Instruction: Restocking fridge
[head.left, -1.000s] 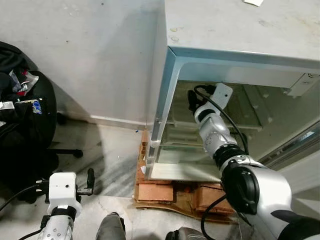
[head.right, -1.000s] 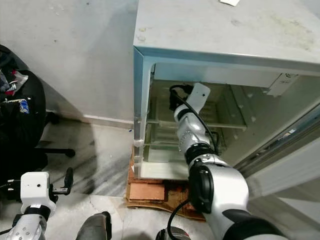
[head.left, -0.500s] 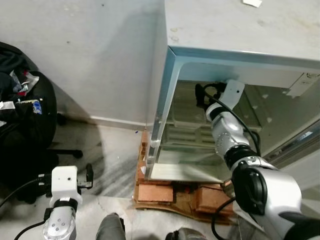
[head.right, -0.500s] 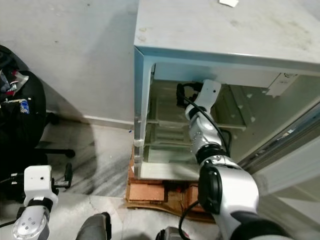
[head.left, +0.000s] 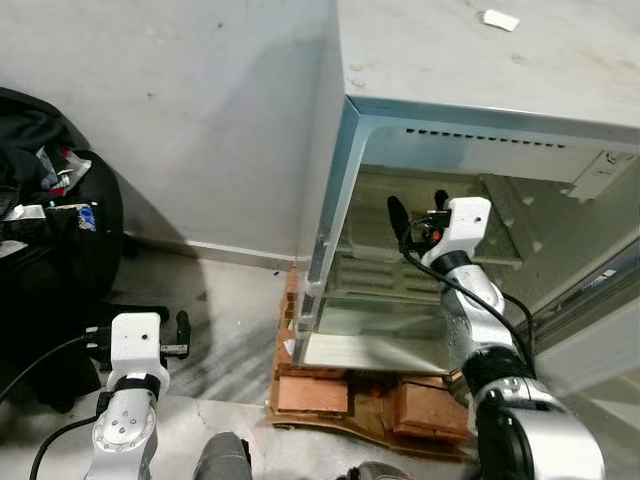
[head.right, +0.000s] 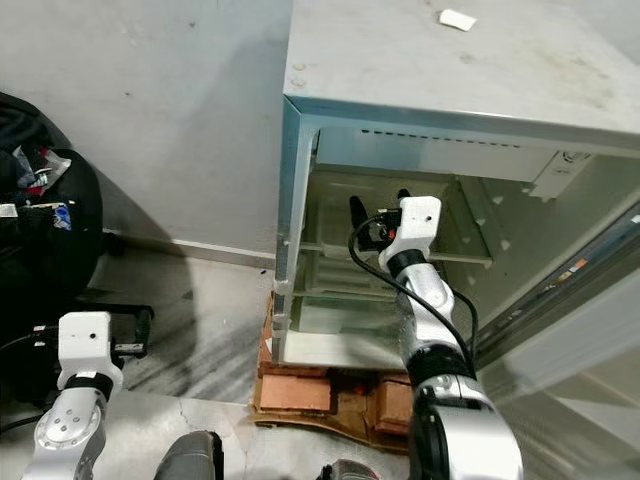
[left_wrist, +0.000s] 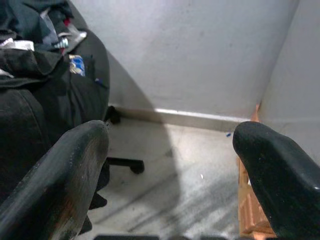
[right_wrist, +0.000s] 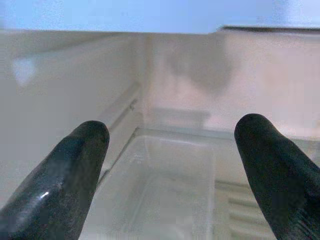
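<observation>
The small silver fridge (head.left: 345, 150) stands open, and its pale shelves (head.left: 375, 238) hold nothing that I can see. My right gripper (head.left: 417, 208) hovers at the mouth of the fridge, level with the upper shelf. Its fingers are open with nothing between them. The right wrist view looks past both fingers (right_wrist: 75, 170) onto a clear shelf tray (right_wrist: 170, 185) and the back wall. My left gripper (head.left: 150, 325) hangs low at the left, but well above the floor. It is open and holds nothing, and its fingers (left_wrist: 70, 170) point at the wall corner.
The fridge sits on bricks and board (head.left: 310, 392). Its door (head.left: 590, 300) stands open at the right. A black chair piled with bags (head.left: 50, 230) is at the left, and grey floor (head.left: 230, 310) lies between it and the fridge. A white scrap (head.left: 497, 19) lies on the fridge top.
My right gripper has drawn back from deep over the upper shelf to the fridge's mouth, so its fingers now show. The head view has shifted a little. The left arm stays low.
</observation>
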